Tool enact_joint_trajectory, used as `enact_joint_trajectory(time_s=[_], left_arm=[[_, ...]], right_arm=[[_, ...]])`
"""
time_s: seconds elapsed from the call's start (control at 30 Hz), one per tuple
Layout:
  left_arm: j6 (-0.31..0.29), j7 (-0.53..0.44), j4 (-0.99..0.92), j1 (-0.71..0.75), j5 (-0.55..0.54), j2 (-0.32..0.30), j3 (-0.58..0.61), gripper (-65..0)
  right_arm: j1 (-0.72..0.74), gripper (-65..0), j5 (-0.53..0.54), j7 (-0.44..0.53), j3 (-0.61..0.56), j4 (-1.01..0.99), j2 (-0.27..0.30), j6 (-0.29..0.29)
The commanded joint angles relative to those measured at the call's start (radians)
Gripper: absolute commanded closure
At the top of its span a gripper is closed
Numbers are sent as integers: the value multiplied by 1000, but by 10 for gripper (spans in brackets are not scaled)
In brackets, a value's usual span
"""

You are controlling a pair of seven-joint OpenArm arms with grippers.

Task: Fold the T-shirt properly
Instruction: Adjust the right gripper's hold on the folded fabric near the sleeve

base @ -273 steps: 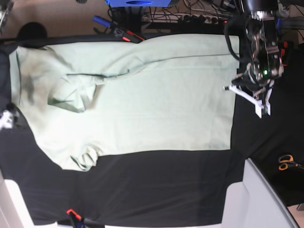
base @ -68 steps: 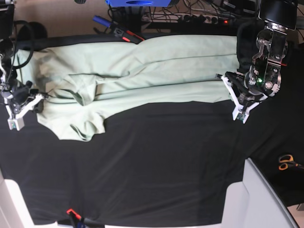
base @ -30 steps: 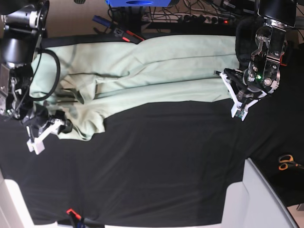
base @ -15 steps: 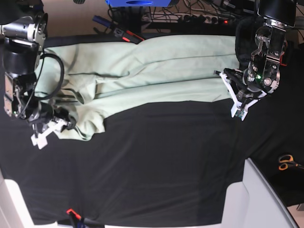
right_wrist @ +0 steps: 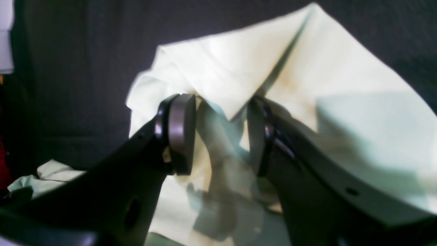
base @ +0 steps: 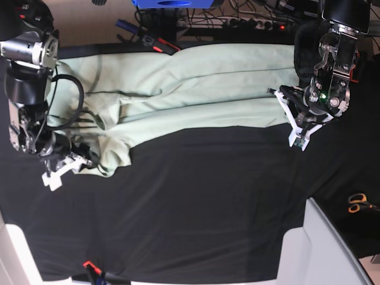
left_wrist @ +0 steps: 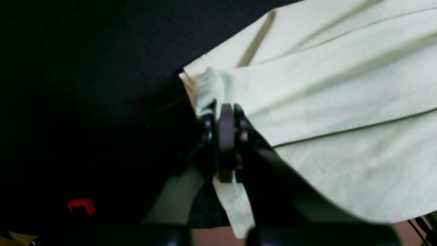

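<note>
The left pincer (left_wrist: 223, 112) has its pads pressed together on a small bunched corner of the T-shirt (left_wrist: 334, 102), with cloth pinched up just above the tips in the left wrist view. In the base view this left pincer (base: 298, 129) sits at the picture's right side, at the hem end of the T-shirt (base: 196, 89), where the cloth's edge meets the black desk (base: 208, 208). From that grip the pale mint fabric runs away in long, shallow folds.

The right pincer (right_wrist: 220, 133) stands with its two pads apart, one on each side of a raised fold of the shirt; whether the pads actually press the cloth cannot be told, as a gap shows between the left pad and the fabric. In the base view the right pincer (base: 59, 169) is low on the picture's left, at the crumpled sleeve corner that hangs down from the shirt's body there.

The T-shirt lies across the upper half of the desk as a long band, folded lengthwise, its lower edge running roughly straight from the right arm's end toward the left pincer. Creases gather near the collar end on the picture's left.

Beyond the cloth, orange-handled scissors (base: 358, 203) lie on the desk well apart at the far right edge, and a tangle of cables (base: 249, 18) sits behind the desk at the top
</note>
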Motion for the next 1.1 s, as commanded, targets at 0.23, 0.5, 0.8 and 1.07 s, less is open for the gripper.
enact_joint_trajectory(time_s=[0.23,0.5,0.8,1.07], left_arm=[[5,-7,16,-10,12,-14,-7,0],[5,-7,16,-10,12,-14,-7,0],[5,-7,16,-10,12,-14,-7,0],[5,-7,56,-8,12,-20,-6,0]], right_arm=[[56,-52,7,11,1,-50,20,63],[54,0,7,3,0,-40,20,63],[-24,0,7,-198,3,319,18,53],[-131,0,15,-338,13,561,12,-33]])
